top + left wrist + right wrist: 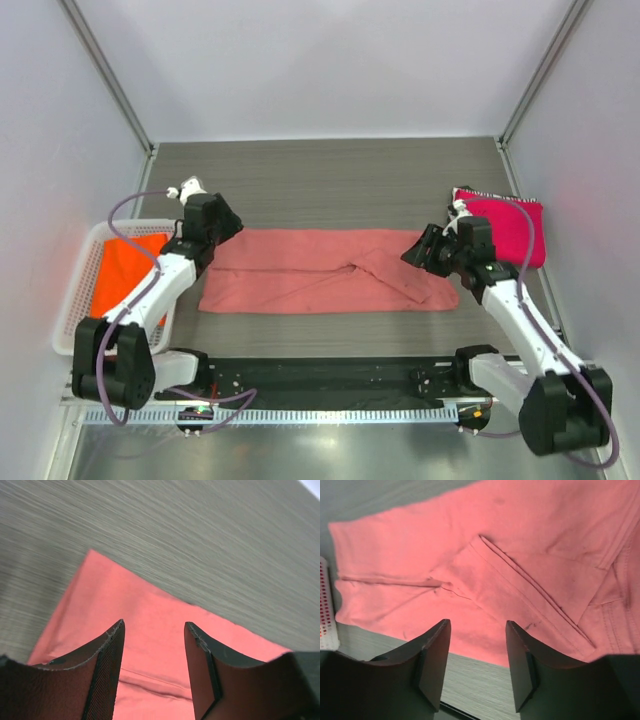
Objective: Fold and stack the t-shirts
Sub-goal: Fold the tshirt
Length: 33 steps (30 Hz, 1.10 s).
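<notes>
We cannot see the whole magenta t-shirt (512, 232), because the right arm's wrist covers its 9 o'clock side. The bright orange t-shirt (120, 270) shows only in part, lying in the white basket (75, 300) with the left arm crossing it. The left wrist view is blurred and cuts the salmon-pink t-shirt (320, 272) off at the bottom, and we cannot tell how high either claw stands above the cloth. Open surface (330, 180) runs from that shirt toward 12 o'clock up to the back wall, and side walls close it at 3 and 9 o'clock. The salmon-pink shirt lies folded into a long band across the middle. The left claw (228, 224) sits over its 10 o'clock corner, fingers spread with nothing between them. The right claw (422, 248) sits over its 3 o'clock end, likewise spread and empty, with the magenta shirt just beyond at 2 o'clock.
</notes>
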Motion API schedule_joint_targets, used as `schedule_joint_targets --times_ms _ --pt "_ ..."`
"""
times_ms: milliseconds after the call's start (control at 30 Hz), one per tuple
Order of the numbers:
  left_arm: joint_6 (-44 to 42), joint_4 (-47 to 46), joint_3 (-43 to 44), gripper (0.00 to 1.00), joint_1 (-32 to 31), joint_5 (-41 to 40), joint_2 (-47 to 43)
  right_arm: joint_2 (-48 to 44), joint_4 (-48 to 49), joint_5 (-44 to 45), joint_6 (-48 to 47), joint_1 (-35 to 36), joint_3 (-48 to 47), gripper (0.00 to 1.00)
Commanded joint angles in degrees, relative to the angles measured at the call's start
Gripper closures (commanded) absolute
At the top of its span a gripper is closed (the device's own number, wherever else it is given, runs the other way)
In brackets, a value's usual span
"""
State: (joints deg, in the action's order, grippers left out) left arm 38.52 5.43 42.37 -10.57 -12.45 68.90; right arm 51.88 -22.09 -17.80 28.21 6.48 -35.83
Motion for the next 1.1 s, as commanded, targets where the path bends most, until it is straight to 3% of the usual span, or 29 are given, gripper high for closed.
schedule_joint_targets --times_ms 0,133,167,267,467,700,900,1067 --pt "1.73 4.50 5.42 0.48 -2.78 6.38 4.21 6.29 8.28 -2.06 -0.17 2.04 -2.05 0.48" --pt "1.64 4.41 12.01 0.49 -12.95 7.95 12.80 17.52 12.50 -0.57 1.50 4.23 -3.80 0.63" --pt "1.73 4.41 14.04 0.49 -14.47 8.31 14.57 18.95 13.29 0.13 1.59 4.50 -4.76 0.75" --pt "1.82 4.94 21.59 0.51 -19.82 8.76 23.16 24.30 14.35 4.69 2.03 5.47 -7.22 0.92" --pt "2.96 8.01 39.15 0.52 -25.98 14.10 40.22 35.11 15.67 8.04 1.77 6.79 -12.49 0.99" --pt "3.14 13.90 55.16 0.54 -30.03 22.37 53.68 40.48 15.67 11.48 0.18 6.79 -14.61 0.99" --pt "2.79 20.75 64.32 0.55 -31.53 24.31 61.43 42.52 18.39 7.00 1.06 6.79 -12.95 0.99" --pt "2.61 21.46 67.05 0.54 -31.88 27.82 66.26 42.52 19.54 4.89 1.15 6.88 -11.54 0.99"
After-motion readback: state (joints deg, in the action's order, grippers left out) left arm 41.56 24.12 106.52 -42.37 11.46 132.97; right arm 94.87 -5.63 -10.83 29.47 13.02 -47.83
